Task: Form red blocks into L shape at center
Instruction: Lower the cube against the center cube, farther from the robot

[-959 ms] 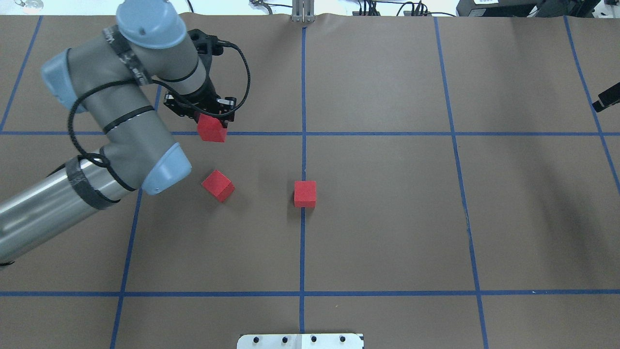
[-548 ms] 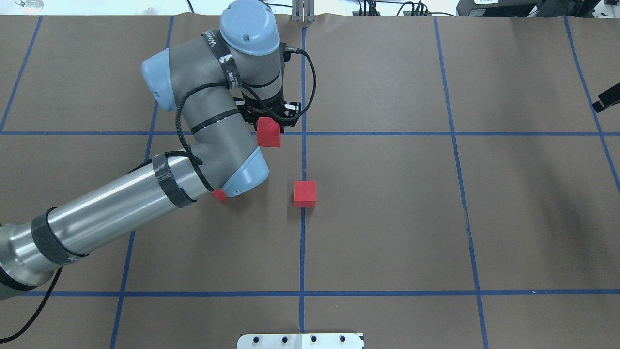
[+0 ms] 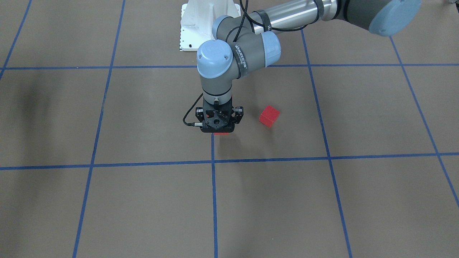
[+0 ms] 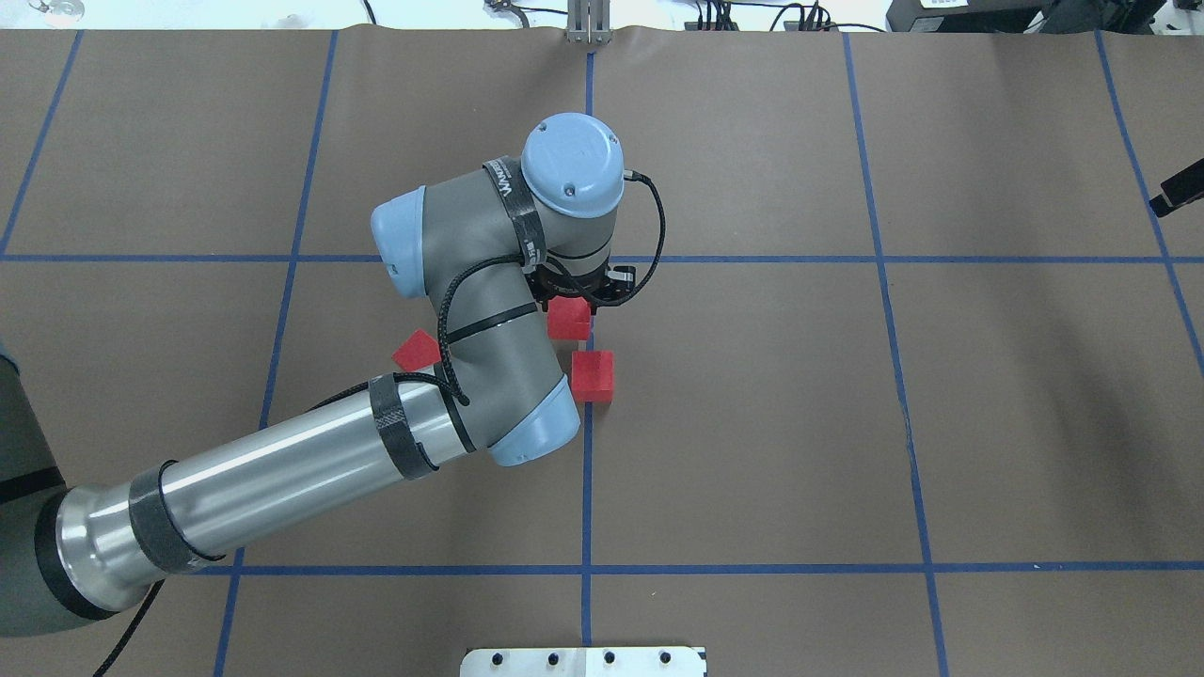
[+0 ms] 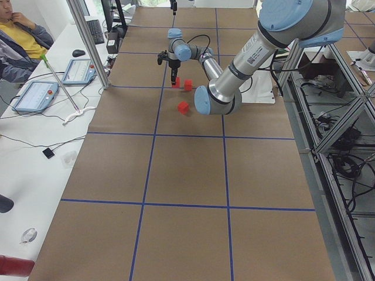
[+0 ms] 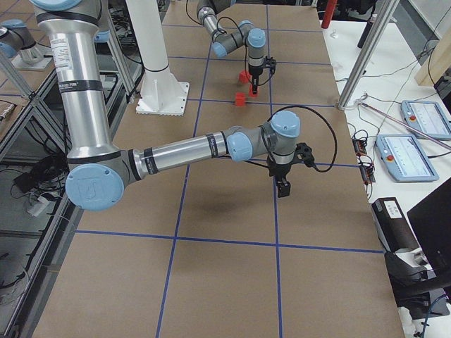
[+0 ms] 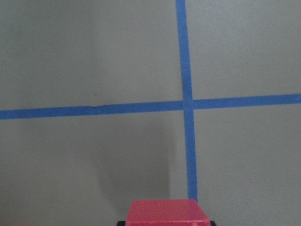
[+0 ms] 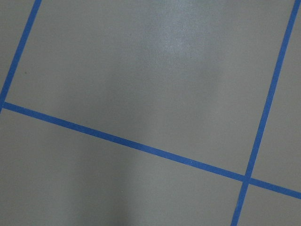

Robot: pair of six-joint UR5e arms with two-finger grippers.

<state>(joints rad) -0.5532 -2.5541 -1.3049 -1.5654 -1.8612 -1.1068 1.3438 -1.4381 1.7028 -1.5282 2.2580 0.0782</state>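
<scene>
Brown table gridded in blue tape: overhead shows three red blocks, the centre block on the middle line, the held block pinched in the left gripper just beyond it, the stray block apart to the left. Side-on, the right gripper hangs away, its opening unreadable; one placed, two remain, I judge.

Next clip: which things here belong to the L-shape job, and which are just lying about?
Job: small matte red cube held in the left gripper; second red cube on the blue centre line; third red cube partly behind the left arm; brown blue-taped grid surface.
Lying about: white metal base plate; two grey tablets on the side bench.
</scene>
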